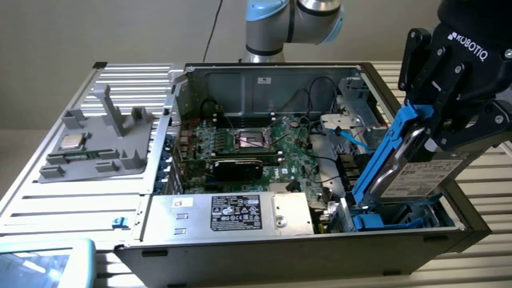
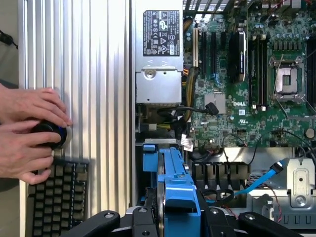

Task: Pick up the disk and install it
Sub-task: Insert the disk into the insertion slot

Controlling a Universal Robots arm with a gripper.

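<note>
Disk, silver-grey in a bright blue plastic frame (image 1: 424, 174), hangs tilted above the blue drive bay (image 1: 400, 219), your black claw (image 1: 438, 132) clamped across it. From the wrist it sits edge-on between the jaws: probably stiff, dense, shock-sensitive; hold its flat sides.

gripper (image 1: 436, 127) clamps the disk (image 1: 424, 171), tilted, lower end at the blue bay (image 1: 400, 221), right corner (exterior view's right) of the open computer case (image 1: 280, 258). motherboard (image 1: 264, 150) exposed alongside.

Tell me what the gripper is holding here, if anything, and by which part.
The gripper holds the disk by its upper end, gripping across its blue frame; the disk hangs tilted over the computer case.
</note>
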